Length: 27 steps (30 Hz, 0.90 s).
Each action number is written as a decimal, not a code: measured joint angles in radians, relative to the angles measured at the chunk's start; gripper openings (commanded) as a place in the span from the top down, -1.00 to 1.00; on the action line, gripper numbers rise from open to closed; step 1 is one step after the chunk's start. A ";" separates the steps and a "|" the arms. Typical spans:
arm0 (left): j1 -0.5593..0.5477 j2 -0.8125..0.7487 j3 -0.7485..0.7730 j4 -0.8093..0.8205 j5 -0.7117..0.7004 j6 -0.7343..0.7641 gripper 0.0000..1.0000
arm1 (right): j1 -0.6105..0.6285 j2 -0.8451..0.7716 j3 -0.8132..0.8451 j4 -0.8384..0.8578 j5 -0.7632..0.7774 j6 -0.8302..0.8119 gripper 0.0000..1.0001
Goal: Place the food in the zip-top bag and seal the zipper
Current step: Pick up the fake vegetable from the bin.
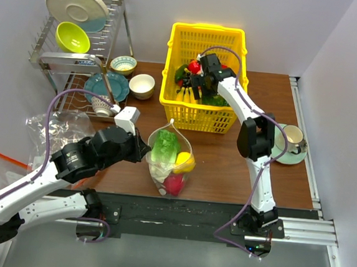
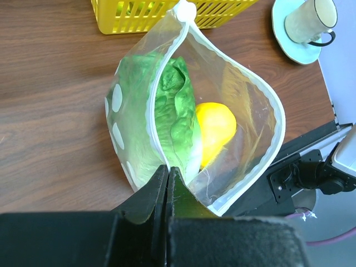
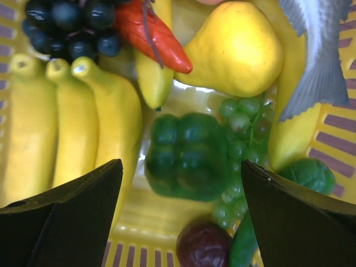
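Note:
The white-dotted zip-top bag (image 1: 168,164) stands open on the table in front of the basket. It holds green lettuce (image 1: 165,146), a yellow piece (image 1: 185,163) and a pink-red piece (image 1: 173,183). My left gripper (image 1: 143,150) is shut on the bag's left mouth edge. The left wrist view shows its jaws (image 2: 168,171) pinching the zipper strip (image 2: 280,129), with the lettuce (image 2: 177,111) and the yellow piece (image 2: 216,129) inside. My right gripper (image 1: 199,84) is open inside the yellow basket, just above a green pepper (image 3: 186,156) that lies between its fingers (image 3: 181,164).
The yellow basket (image 1: 198,120) holds bananas (image 3: 72,122), a pear (image 3: 236,50), grapes and a red chili. A cup on a saucer (image 1: 292,143) sits at the right. A dish rack (image 1: 80,37), bowls and plain clear bags (image 1: 54,126) are at the left.

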 measured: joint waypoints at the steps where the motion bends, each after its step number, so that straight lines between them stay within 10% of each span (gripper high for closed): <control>1: 0.000 0.001 0.000 0.000 0.000 0.000 1.00 | -0.001 0.015 0.006 0.001 0.011 -0.005 -0.80; 5: 0.000 0.006 0.000 0.007 0.000 0.000 1.00 | -0.007 0.048 0.008 0.002 0.041 -0.017 -0.72; 13: 0.000 0.038 0.000 0.022 0.001 0.001 1.00 | -0.009 0.045 -0.015 0.033 0.060 -0.024 0.12; 27: 0.000 0.027 0.000 0.029 0.008 0.001 1.00 | -0.015 -0.246 -0.051 0.015 -0.060 -0.032 0.24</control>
